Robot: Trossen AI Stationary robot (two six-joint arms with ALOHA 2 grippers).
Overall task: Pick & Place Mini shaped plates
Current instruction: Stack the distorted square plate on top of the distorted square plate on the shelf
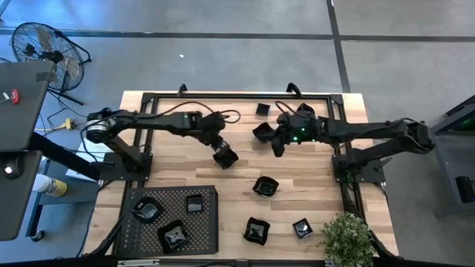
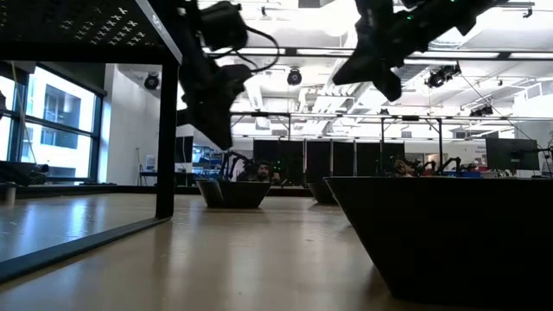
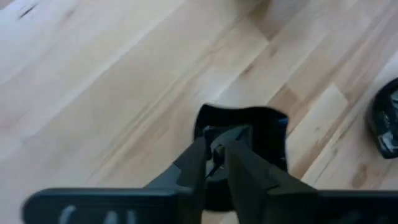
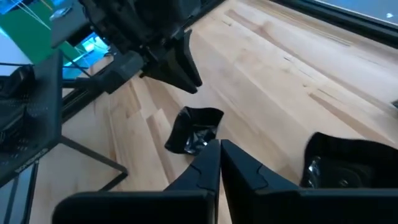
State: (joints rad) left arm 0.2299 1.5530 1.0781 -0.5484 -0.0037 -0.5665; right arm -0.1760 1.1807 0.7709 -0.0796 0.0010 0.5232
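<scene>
Your left gripper (image 1: 224,156) is over the middle of the table (image 1: 312,200), a bit to the left. In the left wrist view its fingers (image 3: 239,162) sit close side by side with only a thin gap, and a small black square plate (image 3: 264,127) shows right under and around the tips. They do not pinch its edge but are just above it.

Your right gripper (image 1: 276,145) is near the back of the table, right of the middle. Its fingers (image 4: 208,165) are pressed together with nothing between them. A dark plate (image 1: 261,132) sits just beside it in the top view.

Three plates lie in the big tray (image 1: 209,236) with holes, at the front left corner. One more small plate (image 1: 263,109) is by the back edge. Another plate (image 1: 266,187) rests on the wood in front of the middle. Two more plates (image 1: 256,231) are near the front edge, next to a green plant (image 1: 347,237).
</scene>
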